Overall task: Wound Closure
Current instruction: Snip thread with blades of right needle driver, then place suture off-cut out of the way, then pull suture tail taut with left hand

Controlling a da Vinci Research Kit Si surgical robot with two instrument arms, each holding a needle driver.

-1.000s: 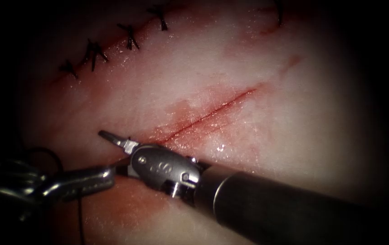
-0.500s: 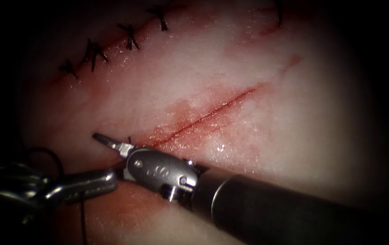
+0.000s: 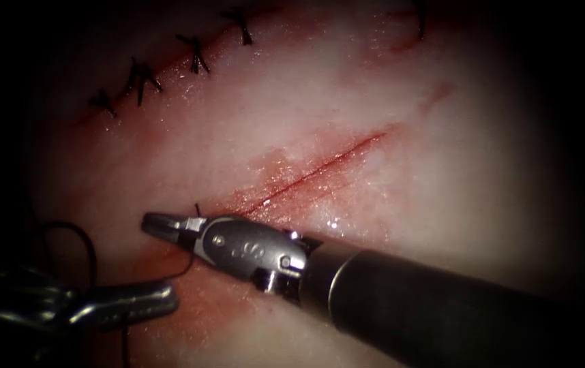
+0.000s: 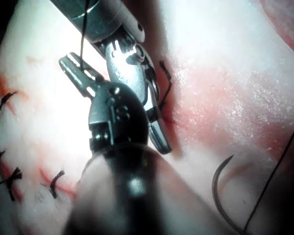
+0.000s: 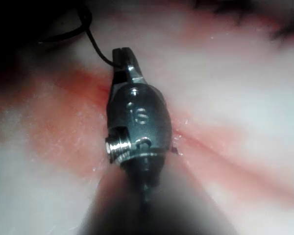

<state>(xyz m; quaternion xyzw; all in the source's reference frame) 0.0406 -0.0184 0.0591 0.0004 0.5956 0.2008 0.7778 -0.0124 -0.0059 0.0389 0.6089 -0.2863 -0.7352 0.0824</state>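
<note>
- Far left, we see an older cut [image 3: 170, 65] already stitched; the near cut [image 3: 313, 170] lies open beyond one short thread end [image 3: 197, 208].
- Right tool [image 3: 163, 225] is clamped on thread [image 3: 182, 262]; so are the left tool's [image 3: 153, 298] jaws.
- Needle [image 4: 220, 196] lies free on the tissue [image 3: 374, 88].

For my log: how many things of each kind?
Grippers: 2, left gripper and right gripper, each shut on thread
Needle: 1, loose on tissue, held by neither
Thread: 1
Open cut: 1
Total: 5

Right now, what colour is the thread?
Black thread, clearest in the endoscope view.
</note>
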